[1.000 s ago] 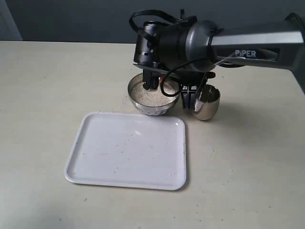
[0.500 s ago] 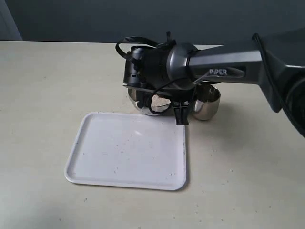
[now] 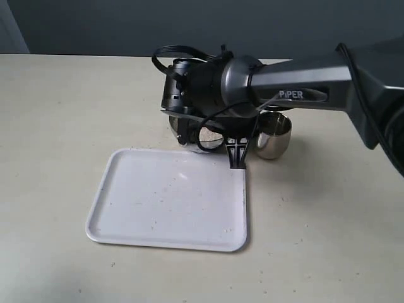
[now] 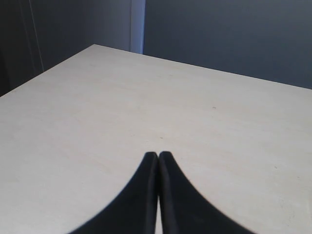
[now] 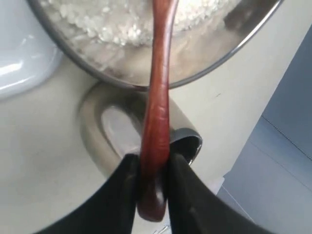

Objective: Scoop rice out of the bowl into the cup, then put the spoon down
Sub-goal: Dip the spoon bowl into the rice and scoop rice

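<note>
Right pincer (image 5: 153, 163) clamps the spoon (image 5: 159, 97); left pincer (image 4: 158, 156) closed.

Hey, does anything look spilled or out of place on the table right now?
A few stray grains, likely rice, lie scattered on the white tray, outside the bowl. The bowl and the cup both stand upright. Nothing else stands out.

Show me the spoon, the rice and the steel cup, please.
spoon (image 5: 158, 107): right wrist view, middle of its wooden handle.
rice (image 5: 107, 22): right wrist view, on the pale grains.
cup (image 3: 273, 140): exterior view, its shiny belly.
</note>
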Tool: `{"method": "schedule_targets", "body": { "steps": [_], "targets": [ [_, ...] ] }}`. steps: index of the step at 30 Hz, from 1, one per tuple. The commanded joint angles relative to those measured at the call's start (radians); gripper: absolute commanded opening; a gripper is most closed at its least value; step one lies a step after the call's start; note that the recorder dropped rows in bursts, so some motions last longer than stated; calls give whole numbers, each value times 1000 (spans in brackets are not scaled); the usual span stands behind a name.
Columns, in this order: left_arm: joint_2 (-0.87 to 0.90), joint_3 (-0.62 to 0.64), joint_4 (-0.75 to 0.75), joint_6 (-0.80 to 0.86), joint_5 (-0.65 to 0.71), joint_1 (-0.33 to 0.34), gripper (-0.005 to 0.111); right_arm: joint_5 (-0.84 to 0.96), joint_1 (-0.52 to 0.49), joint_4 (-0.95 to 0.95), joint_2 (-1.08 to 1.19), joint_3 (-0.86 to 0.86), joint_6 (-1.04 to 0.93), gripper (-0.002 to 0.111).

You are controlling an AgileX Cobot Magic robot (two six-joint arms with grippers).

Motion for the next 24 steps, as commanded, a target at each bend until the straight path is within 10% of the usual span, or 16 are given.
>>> {"method": "schedule_targets", "body": {
  "steps": [1, 24],
  "targets": [
    [-1, -4, 0, -6, -8, -5, 1, 4, -3, 49, -15, -15, -11, -1],
    [-1, -4, 0, -6, -3, -5, 1, 4, -73, 226, -36, -56, -9, -1]
  ]
}}
